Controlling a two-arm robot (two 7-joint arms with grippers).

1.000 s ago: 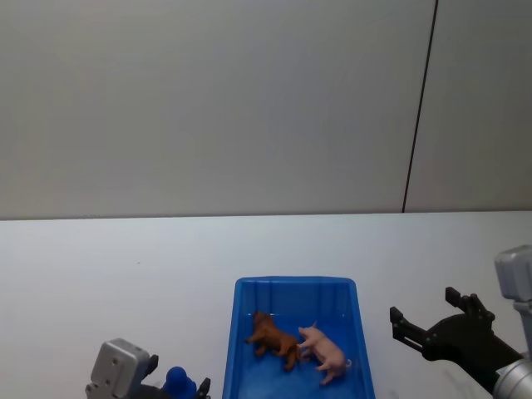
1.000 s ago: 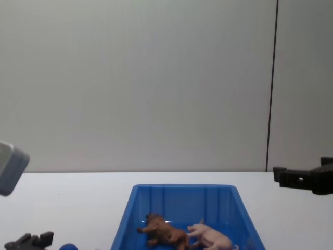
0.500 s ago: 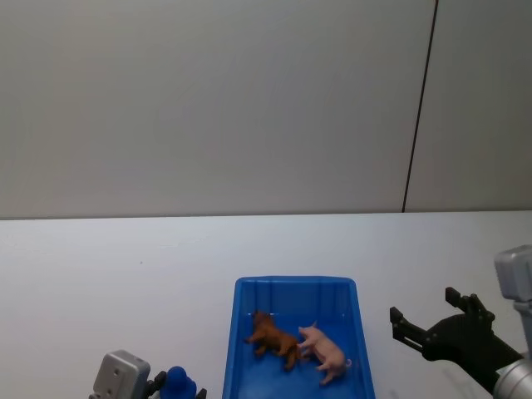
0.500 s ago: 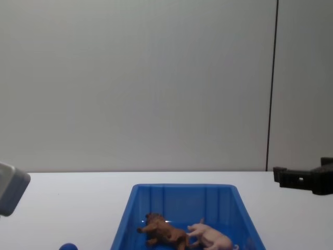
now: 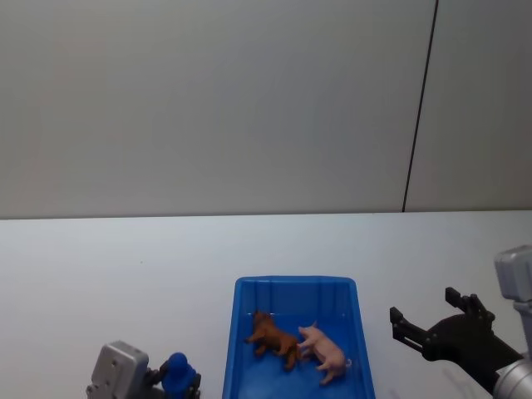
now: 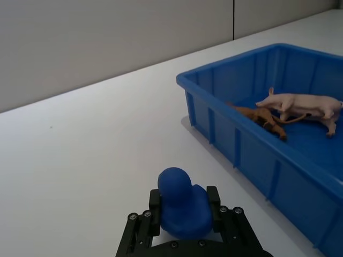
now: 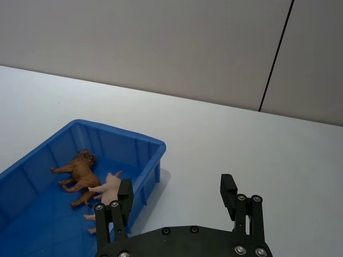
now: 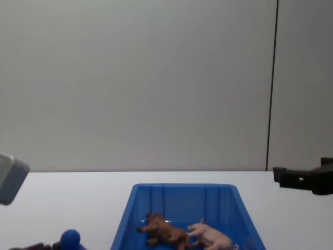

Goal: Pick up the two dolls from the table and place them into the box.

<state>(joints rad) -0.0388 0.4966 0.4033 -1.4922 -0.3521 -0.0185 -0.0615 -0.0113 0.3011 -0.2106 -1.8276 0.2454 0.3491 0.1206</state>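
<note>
Both dolls lie inside the blue box [image 5: 295, 282]: the brown lion [image 5: 273, 337] to the left and the pink pig [image 5: 326, 352] touching it on the right. They also show in the left wrist view as lion [image 6: 262, 116] and pig [image 6: 300, 103], and in the chest view as lion [image 8: 164, 234] and pig [image 8: 210, 238]. My left gripper [image 6: 184, 208] is low on the table left of the box, shut on a small blue rounded object [image 6: 182, 206]. My right gripper [image 7: 177, 198] hovers open to the right of the box, holding nothing.
The white table [image 5: 125, 266] runs back to a grey wall. The box's left wall [image 6: 257, 160] stands close to my left gripper. To the right of the box there is bare tabletop [image 7: 278, 155] under my right gripper [image 5: 424, 328].
The left gripper and the blue rounded object between its fingers have risen a little beside the box. The right gripper and both dolls have not moved.
</note>
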